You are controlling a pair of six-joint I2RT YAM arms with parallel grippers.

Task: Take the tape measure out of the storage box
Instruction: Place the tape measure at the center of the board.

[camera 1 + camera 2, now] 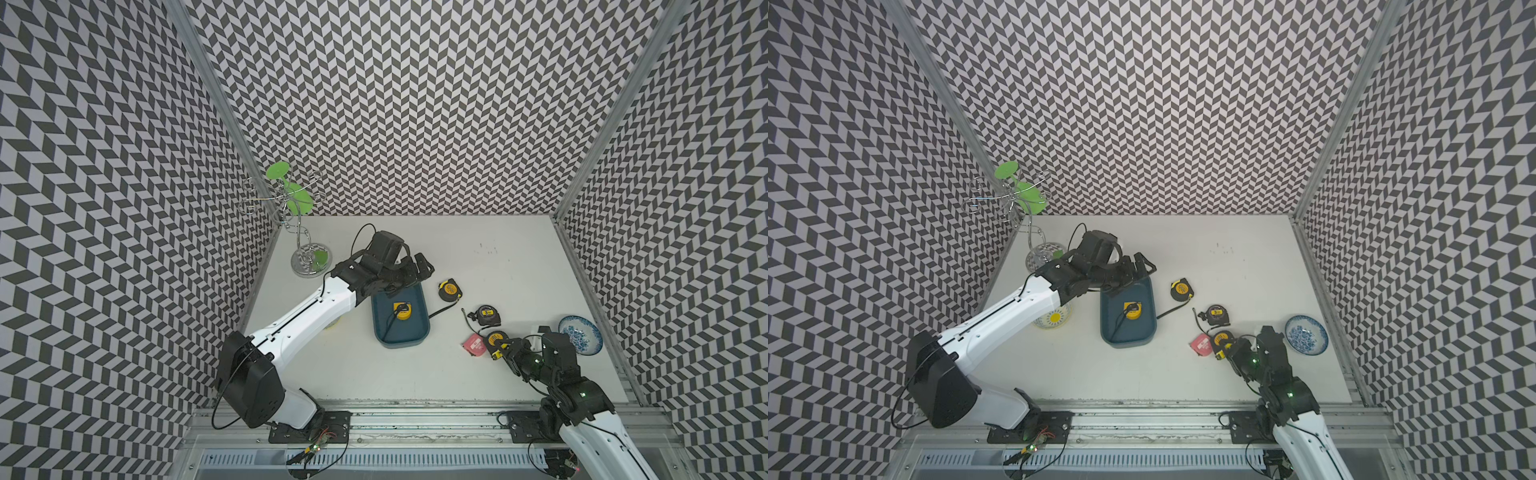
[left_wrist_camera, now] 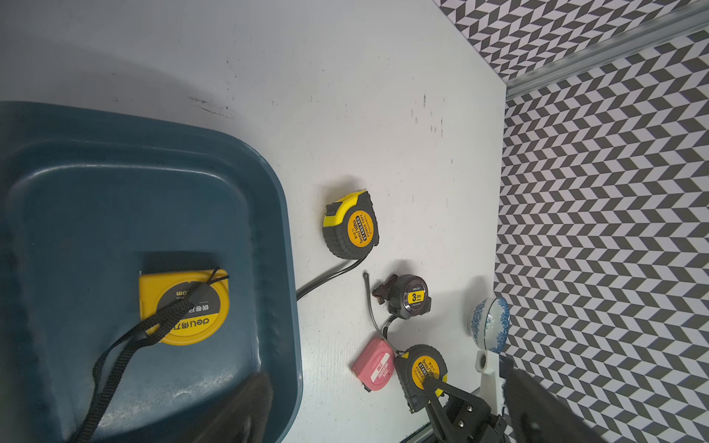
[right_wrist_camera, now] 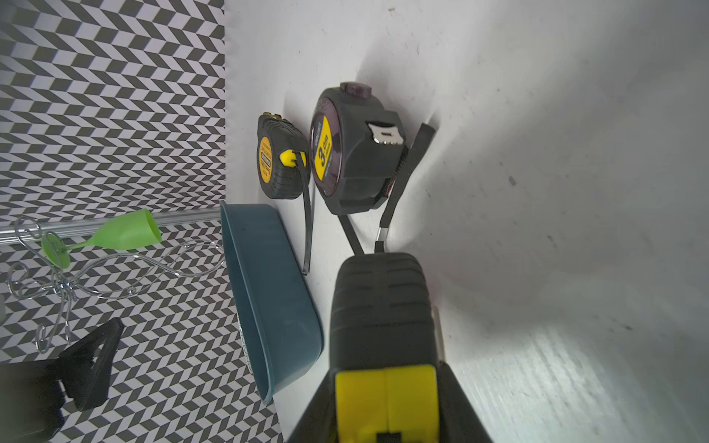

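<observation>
The right gripper (image 1: 501,345) is clamped on a black-and-yellow tape measure (image 1: 495,338), on the table right of the storage box (image 1: 411,332), just beside a pink tape measure (image 1: 473,345). The left gripper (image 1: 415,272), jaws wide apart, hovers over the box's far end. A yellow tape measure (image 1: 402,311) lies inside the box.

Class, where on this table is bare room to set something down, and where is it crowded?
Free: the wide strip between the storage box and the front rail; the far stretch along the back wall. Crowded: between box and blue-patterned bowl, four tape measures.
</observation>
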